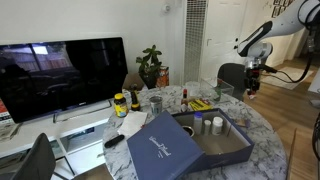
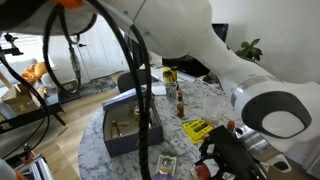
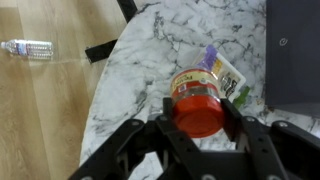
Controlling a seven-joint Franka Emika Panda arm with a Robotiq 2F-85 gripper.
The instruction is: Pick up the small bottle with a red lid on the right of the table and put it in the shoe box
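My gripper (image 3: 198,120) is shut on the small bottle with a red lid (image 3: 195,98). The red cap faces the wrist camera and a finger presses on each side. The bottle hangs above the edge of the marble table (image 3: 150,55). In an exterior view the gripper (image 1: 252,80) is held high above the table's far side (image 1: 268,135), away from the shoe box. The navy shoe box (image 1: 225,148) stands open on the table with its lettered lid (image 1: 160,146) leaning against it. The box also shows in an exterior view (image 2: 122,135).
A green and purple packet (image 3: 226,76) lies under the bottle. A plastic water bottle (image 3: 30,48) lies on the wooden floor. A taller bottle with a red top (image 1: 184,95), a yellow-lidded jar (image 1: 120,103), a plant (image 1: 150,65) and a TV (image 1: 60,75) are behind the box.
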